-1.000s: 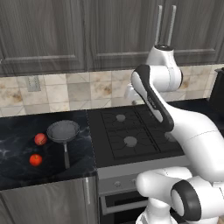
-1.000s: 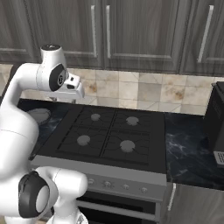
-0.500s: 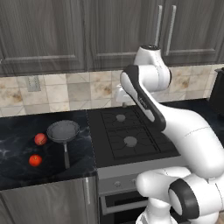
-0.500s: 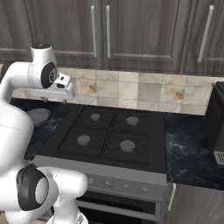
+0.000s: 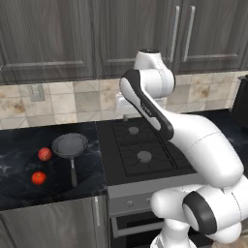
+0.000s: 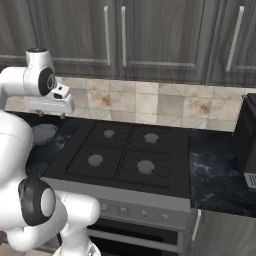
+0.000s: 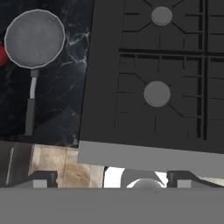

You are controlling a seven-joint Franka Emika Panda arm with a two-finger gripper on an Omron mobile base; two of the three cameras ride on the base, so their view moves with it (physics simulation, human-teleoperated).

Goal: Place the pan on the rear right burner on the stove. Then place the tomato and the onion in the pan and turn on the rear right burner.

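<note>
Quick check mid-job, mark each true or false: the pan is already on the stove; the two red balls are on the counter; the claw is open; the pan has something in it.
1. The pan is already on the stove. False: it sits on the counter left of it.
2. The tomato and onion lie on the counter. True.
3. The claw is open. True.
4. The pan has something in it. False: it is empty.

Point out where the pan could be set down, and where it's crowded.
All four grates of the stove are bare, the rear right burner included. The crowded patch is the left counter, where the pan, onion and tomato cluster.
</note>
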